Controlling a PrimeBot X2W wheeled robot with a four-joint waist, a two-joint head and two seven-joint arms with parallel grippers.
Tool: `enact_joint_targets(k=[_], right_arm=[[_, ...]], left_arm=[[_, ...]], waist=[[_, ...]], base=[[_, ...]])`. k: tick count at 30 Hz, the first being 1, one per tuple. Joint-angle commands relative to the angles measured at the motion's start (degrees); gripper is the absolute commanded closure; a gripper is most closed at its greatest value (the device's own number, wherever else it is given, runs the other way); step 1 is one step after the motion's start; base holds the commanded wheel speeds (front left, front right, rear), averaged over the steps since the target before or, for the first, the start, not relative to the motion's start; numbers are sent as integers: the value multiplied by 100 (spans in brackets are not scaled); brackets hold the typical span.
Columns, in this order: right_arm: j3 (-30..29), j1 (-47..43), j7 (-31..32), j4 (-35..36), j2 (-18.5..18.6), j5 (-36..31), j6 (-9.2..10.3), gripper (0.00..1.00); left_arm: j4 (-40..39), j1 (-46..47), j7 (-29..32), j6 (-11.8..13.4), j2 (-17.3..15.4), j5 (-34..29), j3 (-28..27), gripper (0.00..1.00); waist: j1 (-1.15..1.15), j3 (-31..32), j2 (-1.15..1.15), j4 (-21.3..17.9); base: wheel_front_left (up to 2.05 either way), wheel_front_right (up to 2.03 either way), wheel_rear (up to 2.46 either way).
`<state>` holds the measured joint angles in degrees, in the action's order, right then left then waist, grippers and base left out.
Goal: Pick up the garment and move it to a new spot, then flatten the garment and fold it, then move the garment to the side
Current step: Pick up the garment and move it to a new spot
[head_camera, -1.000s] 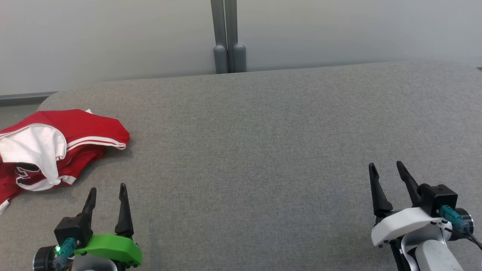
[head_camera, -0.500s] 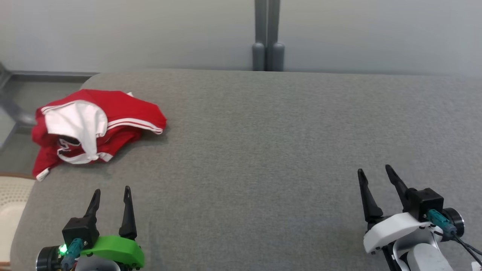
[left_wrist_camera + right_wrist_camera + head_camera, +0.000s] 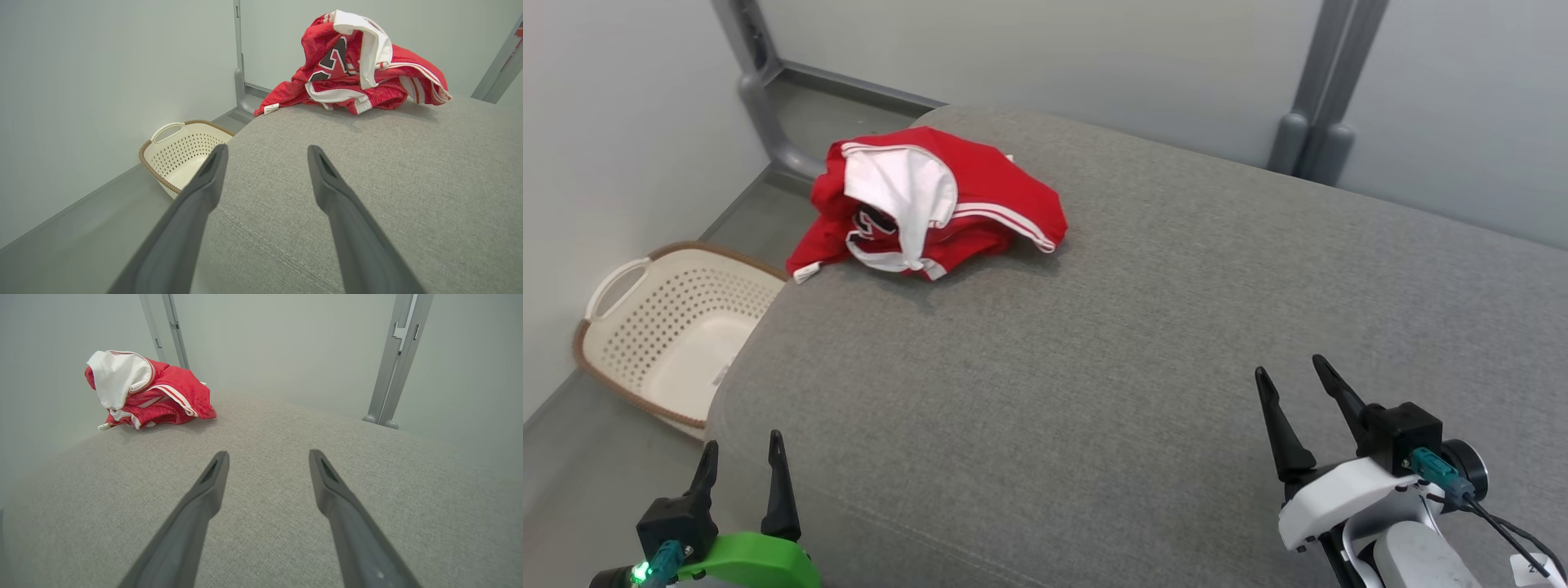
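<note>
The garment (image 3: 935,204) is a crumpled red jersey with white trim and a white inner panel, heaped near the far left corner of the grey padded table (image 3: 1143,327). In the left wrist view the garment (image 3: 355,69) lies ahead and to the right of my fingers; in the right wrist view the garment (image 3: 143,390) is far off at the upper left. My left gripper (image 3: 742,447) hangs open over the table's near left edge, empty. My right gripper (image 3: 1290,369) is open and empty over the near right of the table.
A cream perforated laundry basket (image 3: 674,327) with a brown rim stands on the floor left of the table; it is also in the left wrist view as the basket (image 3: 184,151). Grey posts (image 3: 1311,98) and pale wall panels stand behind the table.
The head camera has turned left, so the garment now sits nearer the picture's middle and the basket and floor have come into view. Both grippers stay open; the garment lies unmoved.
</note>
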<state>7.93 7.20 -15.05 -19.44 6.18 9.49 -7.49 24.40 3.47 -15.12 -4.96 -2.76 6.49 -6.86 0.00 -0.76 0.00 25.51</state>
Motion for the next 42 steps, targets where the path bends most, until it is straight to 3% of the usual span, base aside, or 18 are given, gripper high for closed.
enact_joint_targets(k=[1,6,13,19,28,31,36,40,42], right_arm=[[20,59,-19,-18,65,29,0,0],[128,191,-19,-14,201,45,0,0],[220,531,-19,198,583,-5,0,0],[353,783,-19,311,838,-37,0,0],[601,1101,-19,195,1091,55,0,0],[712,1182,-19,131,1126,90,0,0],[856,1267,-15,-155,1117,177,0,0],[902,1266,-2,-352,1131,264,5,0],[901,1250,4,-429,1139,291,6,0]], left_arm=[[19,-51,-6,19,-23,51,24,0],[107,115,-6,60,-21,281,108,0],[358,1041,-6,-50,-21,556,184,0],[500,2057,-5,-72,-7,462,-149,0],[1186,3607,-4,-186,-277,204,-390,0],[1733,4032,-5,-50,-446,126,-480,0],[2868,4556,3,485,-676,-58,-533,0],[3634,4850,1,628,-703,30,-580,1],[3770,4937,-1,620,-724,32,-565,100]], waist=[[0,-106,0,452],[0,-354,0,223],[0,-1200,0,-446],[0,-1776,0,-753],[0,-2319,0,-1085],[0,-2413,0,-1212],[0,-2486,0,-1440],[0,-2496,0,-1542],[0,-2491,0,-1568]], base=[[0,0,0],[0,0,0],[0,0,0],[0,0,0],[0,0,0],[0,0,0],[0,0,0],[0,0,0],[0,0,0]])
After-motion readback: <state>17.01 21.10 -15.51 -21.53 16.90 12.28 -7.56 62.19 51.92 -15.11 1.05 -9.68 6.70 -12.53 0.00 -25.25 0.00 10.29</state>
